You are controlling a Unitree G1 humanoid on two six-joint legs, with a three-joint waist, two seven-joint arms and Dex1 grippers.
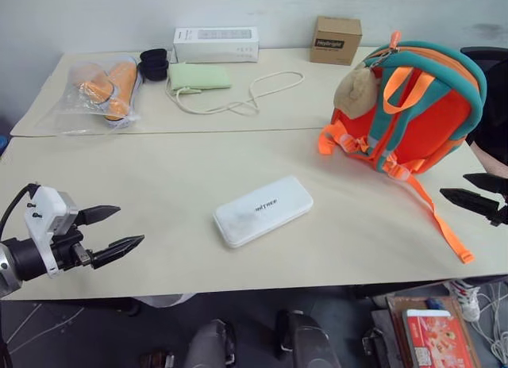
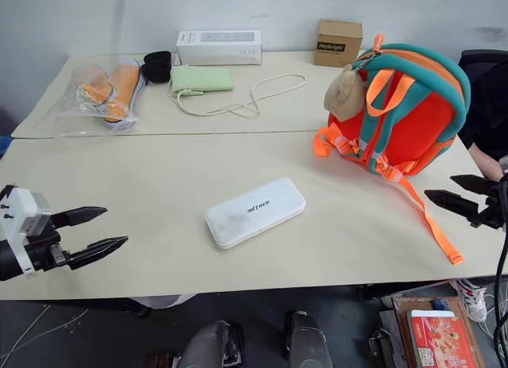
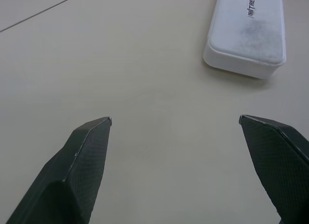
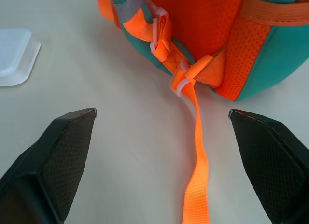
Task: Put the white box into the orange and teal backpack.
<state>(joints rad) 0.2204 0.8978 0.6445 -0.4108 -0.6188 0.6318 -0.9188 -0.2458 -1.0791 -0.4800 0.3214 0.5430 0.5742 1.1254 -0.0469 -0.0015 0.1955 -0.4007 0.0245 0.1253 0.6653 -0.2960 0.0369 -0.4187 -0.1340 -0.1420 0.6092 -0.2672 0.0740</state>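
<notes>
Left gripper (image 1: 117, 229), jaws spread wide & empty, hovers at near-left edge of worktop (image 1: 159, 185); pts toward white box (image 1: 263, 210), which lies flat mid-worktop, fwd & to the right of it, apart. Box's long axis runs diagonally, near-left to far-right, lettering up. Right gripper (image 1: 475, 191), also wide open w/ nothing held, sits at right edge, just beside a loose strap (image 1: 440, 225) of the orange and teal backpack (image 1: 413, 106). Backpack stands upright at far right, straps facing the robot, plush toy (image 1: 355, 90) on its side; whether zip is open, or anything is inside: can't tell. Left arm seems slightly nearer the box; right nearer the backpack.
</notes>
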